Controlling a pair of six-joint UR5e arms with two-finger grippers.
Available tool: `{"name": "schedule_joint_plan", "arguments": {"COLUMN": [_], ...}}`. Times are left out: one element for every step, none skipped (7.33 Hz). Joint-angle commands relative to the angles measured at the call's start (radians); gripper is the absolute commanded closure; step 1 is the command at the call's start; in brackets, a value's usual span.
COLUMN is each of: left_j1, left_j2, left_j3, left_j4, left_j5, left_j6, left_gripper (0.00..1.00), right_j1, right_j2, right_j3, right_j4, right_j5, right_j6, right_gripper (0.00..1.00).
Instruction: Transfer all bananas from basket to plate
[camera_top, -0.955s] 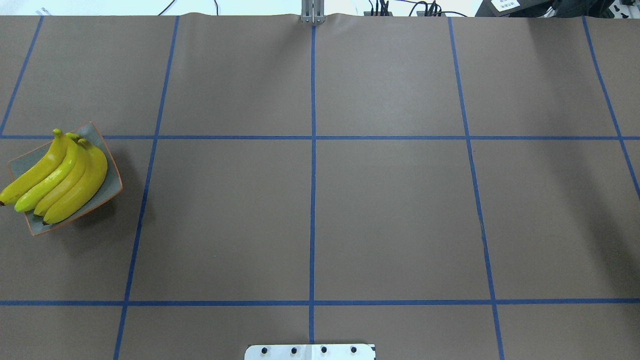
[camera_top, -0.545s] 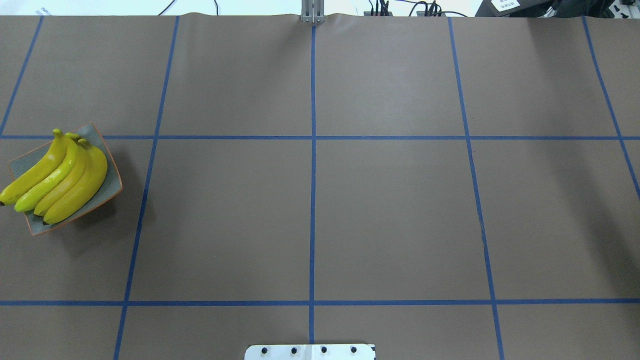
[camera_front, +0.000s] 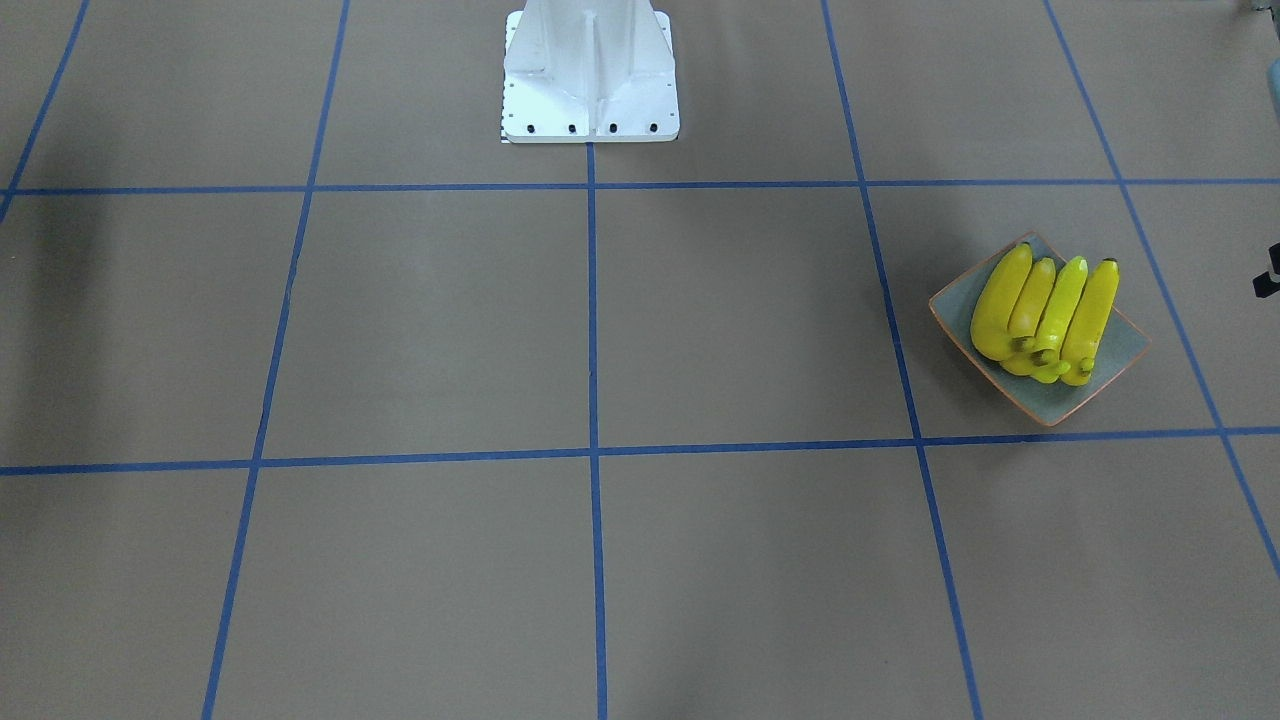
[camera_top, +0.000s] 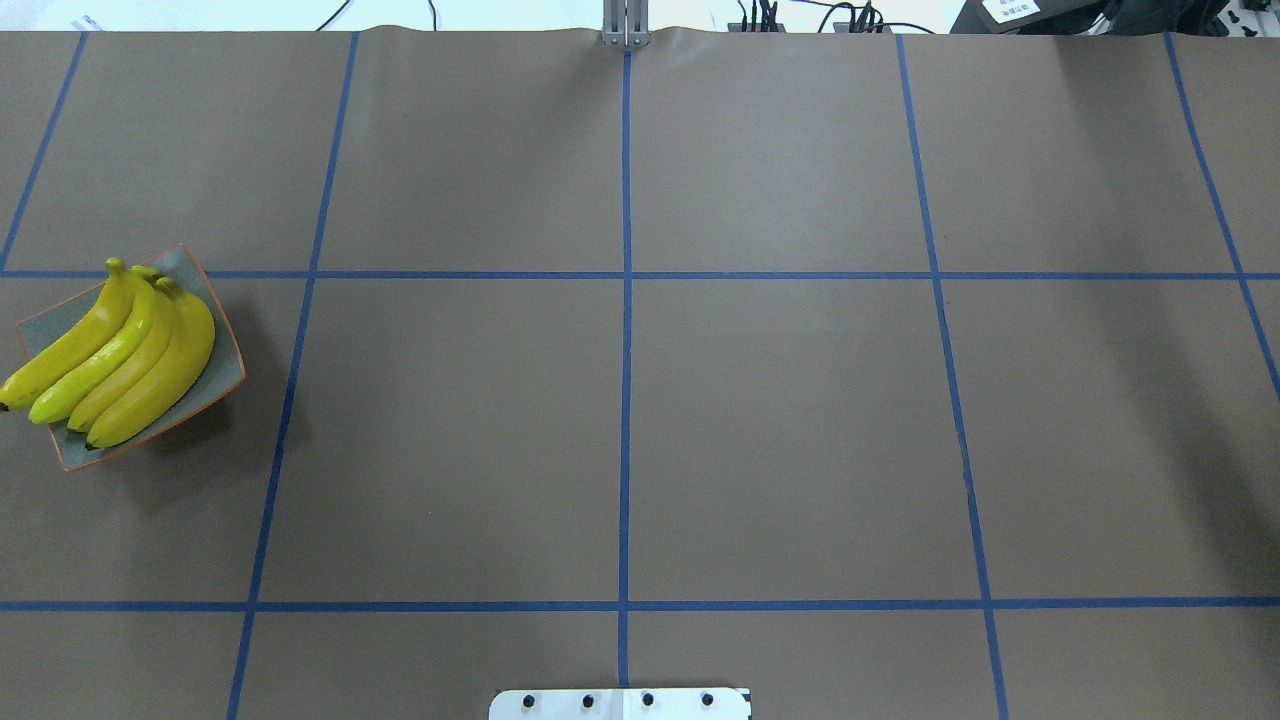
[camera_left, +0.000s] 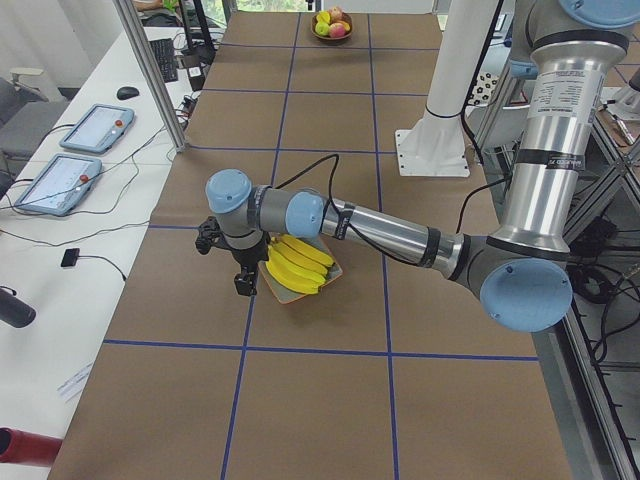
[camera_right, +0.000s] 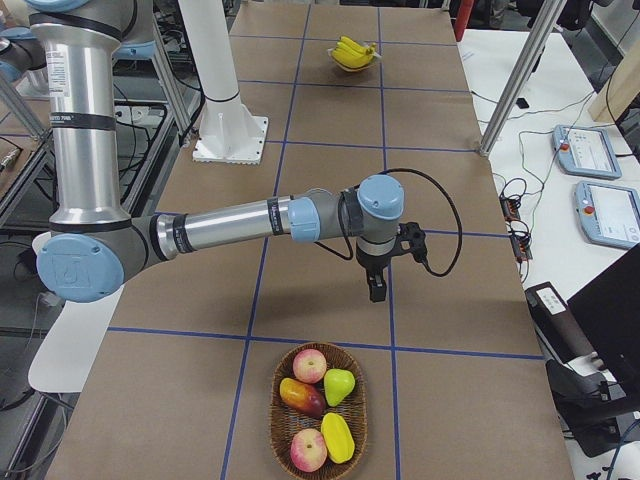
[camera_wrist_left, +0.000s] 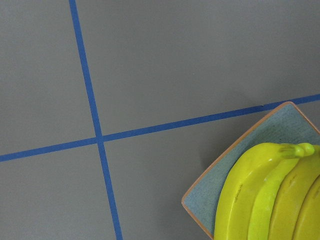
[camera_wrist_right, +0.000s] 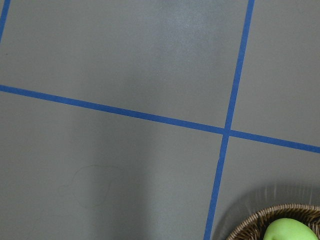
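Four bananas (camera_top: 110, 360) lie side by side on the plate (camera_top: 226, 372), at the end of the table (camera_top: 780, 430) on the robot's left. Across the last second of the overhead view you see nothing shift: fruit and plate keep their places. The left hand (camera_left: 244, 287) hangs just beside the plate, and the right hand (camera_right: 376, 290) hangs near the basket (camera_right: 272, 425). Neither visibly carries anything, but from these side views you cannot tell whether their fingers are spread or pressed together. The basket shows apples, a green pear and other fruit but no banana, so I judge the transfer done.

Brown paper covers the table, ruled into squares by blue tape (camera_top: 625, 420). The white robot base (camera_front: 590, 80) stands at mid-edge. Tablets (camera_left: 95, 128) and cables sit on a white side table (camera_left: 100, 215).
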Motion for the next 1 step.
{"name": "schedule_joint_plan", "arguments": {"left_j1": [0.0], "left_j2": [0.0], "left_j3": [-0.004], "left_j4": [-0.01], "left_j5": [0.0], "left_j6": [0.001], "left_gripper": [0.0], "right_j1": [0.001], "right_j2": [0.0], "right_j3": [-0.001], "right_j4": [0.0], "right_j5": [0.005], "right_j6": [0.0], "right_gripper": [0.0]}}
